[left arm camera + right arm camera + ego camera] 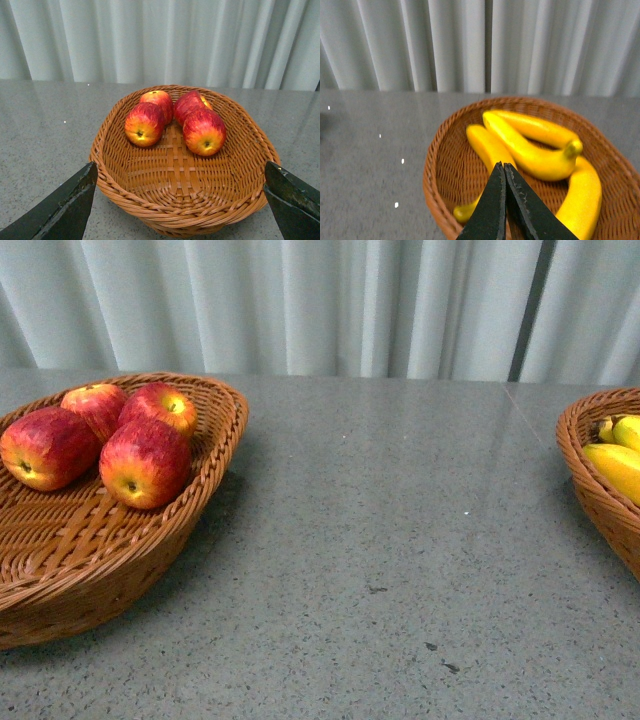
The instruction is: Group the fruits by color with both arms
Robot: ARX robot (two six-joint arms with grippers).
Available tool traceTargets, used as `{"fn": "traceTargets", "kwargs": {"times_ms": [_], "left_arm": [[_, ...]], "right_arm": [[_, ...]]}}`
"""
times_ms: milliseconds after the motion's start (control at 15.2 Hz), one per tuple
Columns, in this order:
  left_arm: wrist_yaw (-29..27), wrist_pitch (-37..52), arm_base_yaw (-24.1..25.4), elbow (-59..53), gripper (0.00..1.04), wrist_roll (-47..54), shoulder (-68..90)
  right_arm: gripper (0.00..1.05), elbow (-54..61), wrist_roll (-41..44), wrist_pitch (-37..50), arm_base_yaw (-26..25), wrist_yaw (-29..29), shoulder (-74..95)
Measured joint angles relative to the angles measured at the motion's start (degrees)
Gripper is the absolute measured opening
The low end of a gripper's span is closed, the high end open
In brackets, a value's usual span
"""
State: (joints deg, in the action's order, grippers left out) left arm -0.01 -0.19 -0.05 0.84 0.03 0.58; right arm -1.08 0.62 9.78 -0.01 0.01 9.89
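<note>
Four red apples (146,462) are sitting bunched at the far end of the left wicker basket (90,580), and yellow bananas (530,150) are lying together in the right wicker basket (437,170). Both baskets are resting well apart on the grey table (400,540). The left gripper (180,200) is hanging wide apart over its basket; the right gripper (505,200) is hanging pressed together, holding nothing
</note>
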Motion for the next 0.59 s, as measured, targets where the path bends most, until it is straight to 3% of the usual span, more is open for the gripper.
{"fn": "traceTargets", "kwargs": {"times_ms": [66, 460, 591], "left_arm": [[-0.04, 0.00, 0.00, 0.00, 0.98, 0.00, 0.00], [0.00, 0.02, 0.00, 0.00, 0.98, 0.00, 0.00], [0.00, 0.02, 0.00, 0.00, 0.98, 0.00, 0.00]], "right_arm": [[0.02, 0.33, -0.02, -9.33, 0.00, -0.04, -6.19], [0.02, 0.33, -0.02, -10.01, 0.00, 0.00, -9.66], [0.10, 0.33, -0.02, -10.01, 0.00, 0.00, -9.66]]}}
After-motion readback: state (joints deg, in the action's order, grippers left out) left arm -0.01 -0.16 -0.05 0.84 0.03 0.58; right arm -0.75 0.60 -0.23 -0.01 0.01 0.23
